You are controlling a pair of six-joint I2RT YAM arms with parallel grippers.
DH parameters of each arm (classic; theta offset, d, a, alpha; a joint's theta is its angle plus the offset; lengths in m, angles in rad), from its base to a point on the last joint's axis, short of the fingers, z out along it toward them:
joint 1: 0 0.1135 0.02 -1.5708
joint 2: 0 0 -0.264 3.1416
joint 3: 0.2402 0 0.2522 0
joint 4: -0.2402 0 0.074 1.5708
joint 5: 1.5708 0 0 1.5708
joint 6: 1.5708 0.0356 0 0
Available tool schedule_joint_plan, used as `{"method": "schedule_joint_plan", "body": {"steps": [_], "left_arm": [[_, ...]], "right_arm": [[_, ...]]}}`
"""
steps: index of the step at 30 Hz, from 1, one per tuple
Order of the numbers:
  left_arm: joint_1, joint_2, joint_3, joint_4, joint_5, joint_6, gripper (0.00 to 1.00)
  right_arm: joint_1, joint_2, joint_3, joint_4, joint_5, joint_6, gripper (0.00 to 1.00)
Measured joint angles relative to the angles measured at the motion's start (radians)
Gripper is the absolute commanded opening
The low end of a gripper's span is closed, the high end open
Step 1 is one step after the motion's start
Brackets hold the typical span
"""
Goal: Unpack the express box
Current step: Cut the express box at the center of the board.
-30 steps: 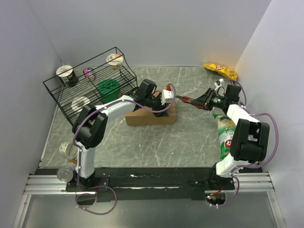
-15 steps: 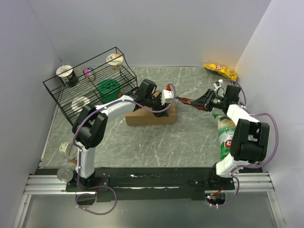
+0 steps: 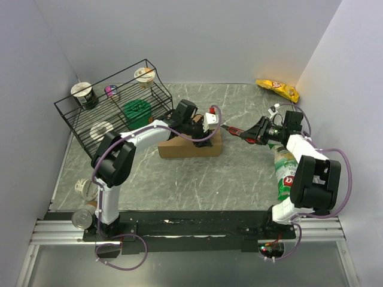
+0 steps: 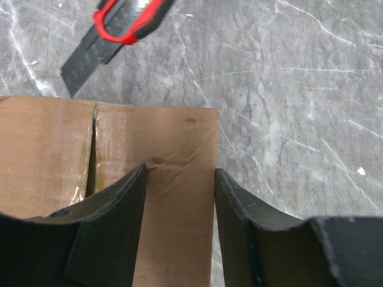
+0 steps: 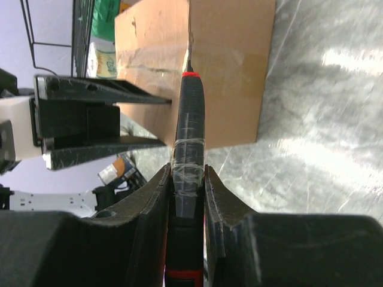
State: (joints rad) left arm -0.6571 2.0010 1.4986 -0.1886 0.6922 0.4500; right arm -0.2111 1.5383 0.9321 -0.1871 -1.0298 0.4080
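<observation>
Top external view: the box lies flat near the middle of the table, just in front of the rack. Its flaps are shut. In the left wrist view you can see clear tape running along the centre seam, slit at this end, with a dark gap between the flaps.

The left gripper is over the right-hand end of the box top. Its fingers are spread apart with bare cardboard between them and grip nothing. You cannot tell from these views whether they press on the box or only hover above it.

The knife, black with red trim, points at that same end of the box, lined up with the seam. Its tip is just beside the cardboard, and contact cannot be confirmed. The right gripper is clamped on the knife handle, over a band of clear tape.

Further out, a yellow bag lies at the far right corner and a green bag lies by the right arm.

Judged from this, you are past the start: tool in hand and aimed, box perhaps steadied. Slitting any tape still uncut, folding back the flaps and lifting out whatever is inside all remain. The contents are hidden.
</observation>
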Motion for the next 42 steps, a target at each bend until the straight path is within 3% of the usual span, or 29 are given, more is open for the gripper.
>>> {"method": "schedule_joint_plan", "body": {"steps": [15,26,34,42], "left_arm": [[0.001,0.022,0.018,0.029,-0.005,-0.022,0.50],[0.002,0.025,0.024,0.028,-0.005,-0.025,0.50],[0.003,0.027,0.027,0.026,0.000,-0.026,0.51],[0.003,0.027,0.027,0.025,0.002,-0.024,0.51]], "right_arm": [[-0.002,-0.064,-0.026,-0.188,-0.053,-0.076,0.00],[-0.068,-0.083,0.018,-0.410,-0.068,-0.241,0.00],[-0.080,-0.076,0.072,-0.291,-0.025,-0.189,0.00],[-0.031,0.045,0.112,-0.151,0.011,-0.095,0.00]]}}
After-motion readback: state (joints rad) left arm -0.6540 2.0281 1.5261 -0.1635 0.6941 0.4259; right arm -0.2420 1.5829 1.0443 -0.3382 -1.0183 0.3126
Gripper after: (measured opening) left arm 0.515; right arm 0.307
